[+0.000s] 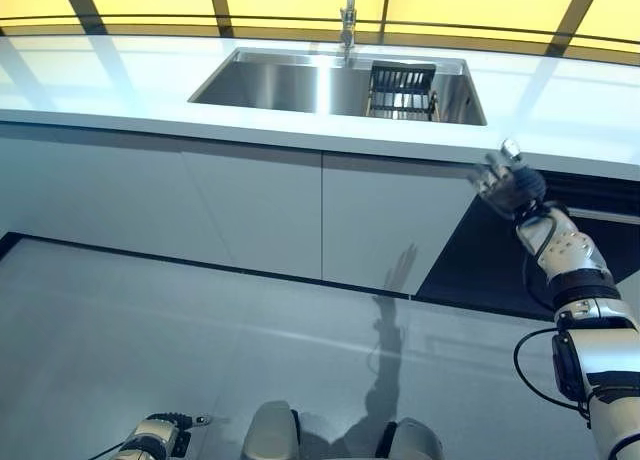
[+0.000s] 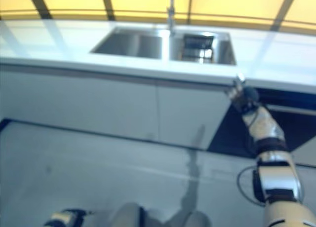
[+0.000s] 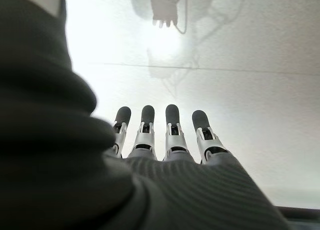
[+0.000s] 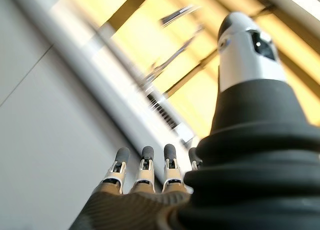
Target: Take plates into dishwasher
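Observation:
A dark dish rack [image 1: 403,90] stands in the right part of the steel sink [image 1: 290,83]; I cannot make out plates in it. My right hand [image 1: 510,185] is raised just below the counter's front edge, by the top left corner of the dishwasher's dark front [image 1: 480,255] under the counter. In the right wrist view its fingers [image 4: 143,170] are straight and hold nothing. My left hand [image 1: 152,440] hangs low over the floor, its fingers [image 3: 172,127] straight and empty.
A white counter [image 1: 120,80] runs across the view with a tap [image 1: 348,15] behind the sink. White cabinet doors [image 1: 250,205] stand below it. A grey tiled floor [image 1: 200,330] lies in front.

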Controlling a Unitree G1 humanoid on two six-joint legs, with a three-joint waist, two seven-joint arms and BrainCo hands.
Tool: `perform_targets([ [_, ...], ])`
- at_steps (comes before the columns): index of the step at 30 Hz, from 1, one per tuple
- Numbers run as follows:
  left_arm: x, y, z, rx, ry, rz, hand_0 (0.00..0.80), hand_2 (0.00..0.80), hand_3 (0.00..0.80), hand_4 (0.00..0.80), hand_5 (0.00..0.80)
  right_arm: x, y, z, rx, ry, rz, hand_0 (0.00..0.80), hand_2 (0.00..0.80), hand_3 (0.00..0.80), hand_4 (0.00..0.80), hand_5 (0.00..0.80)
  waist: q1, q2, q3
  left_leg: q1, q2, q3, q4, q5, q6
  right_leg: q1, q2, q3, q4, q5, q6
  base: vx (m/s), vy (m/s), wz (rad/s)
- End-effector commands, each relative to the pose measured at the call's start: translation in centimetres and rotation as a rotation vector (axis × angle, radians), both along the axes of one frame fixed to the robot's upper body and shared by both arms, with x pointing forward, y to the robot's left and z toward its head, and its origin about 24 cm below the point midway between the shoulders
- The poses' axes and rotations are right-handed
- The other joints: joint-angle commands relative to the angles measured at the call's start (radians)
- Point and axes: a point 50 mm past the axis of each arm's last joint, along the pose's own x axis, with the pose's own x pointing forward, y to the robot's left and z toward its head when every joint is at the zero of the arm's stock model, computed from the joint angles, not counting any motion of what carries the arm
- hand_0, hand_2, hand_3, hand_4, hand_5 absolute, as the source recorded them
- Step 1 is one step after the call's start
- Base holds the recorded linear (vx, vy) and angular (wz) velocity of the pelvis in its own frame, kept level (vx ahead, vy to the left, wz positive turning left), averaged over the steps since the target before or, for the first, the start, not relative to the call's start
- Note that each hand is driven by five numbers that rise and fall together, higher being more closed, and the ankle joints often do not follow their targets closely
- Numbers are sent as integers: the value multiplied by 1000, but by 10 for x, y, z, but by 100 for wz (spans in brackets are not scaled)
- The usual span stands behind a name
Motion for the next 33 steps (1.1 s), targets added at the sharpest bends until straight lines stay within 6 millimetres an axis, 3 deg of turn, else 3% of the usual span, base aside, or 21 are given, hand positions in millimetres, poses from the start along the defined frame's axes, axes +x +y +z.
perform_targets([
  [1,0,17,7,69,10,-36,0,0,0,0,0,-4,5,-17,-223,78,104,0,0,0,0,0,-18,-11,-54,83,1,4,-180,100,-6,124,31,26,-254,118,21,-18,38,-16],
  [5,-5,12,2,45,-8,-33,0,0,0,0,0,-27,18,-65,-443,222,191,0,0,0,0,0,-37,-14,-81,136,10,5,-330,166,-27,163,47,31,-376,181,41,-15,55,-3],
  [10,-17,1,-6,0,-2,-58,0,0,0,0,0,-83,24,-127,-728,387,300,0,0,0,0,0,-66,-17,-112,185,13,33,-454,207,-40,200,58,12,-481,227,61,-6,38,-10],
  [14,-27,-16,-16,-80,56,-151,0,0,0,0,0,-132,29,-177,-741,573,364,0,0,0,0,0,-79,-20,-131,191,10,39,-485,208,-47,210,65,-1,-536,248,71,-32,25,-8],
  [18,-41,-33,-26,-128,108,-168,0,0,0,0,0,-194,55,-230,-618,810,398,0,0,0,0,0,-86,-20,-140,199,11,49,-483,198,-37,217,68,-4,-526,236,66,2,11,-2],
  [21,-48,-47,-32,-153,157,-224,0,0,0,0,0,-226,66,-250,-612,956,386,0,0,0,0,0,-92,-17,-146,207,9,53,-482,190,-32,222,69,4,-528,233,65,45,23,0],
  [25,-48,-68,-38,-197,139,-301,0,0,0,0,0,-270,62,-264,-688,1199,368,0,0,0,0,0,-99,-7,-152,220,5,57,-487,176,-25,229,67,11,-534,232,69,38,49,-2],
  [30,-48,-65,-37,-181,115,-261,0,0,0,0,0,-274,66,-265,-757,1196,521,0,0,0,0,0,-106,0,-151,230,0,53,-487,168,-21,236,63,21,-531,228,72,36,40,-6],
  [33,-49,-62,-36,-178,95,-183,0,0,0,0,0,-274,64,-265,-756,1207,491,0,0,0,0,0,-106,-3,-152,233,-3,47,-487,164,-18,237,63,26,-529,225,73,16,1,-6],
])
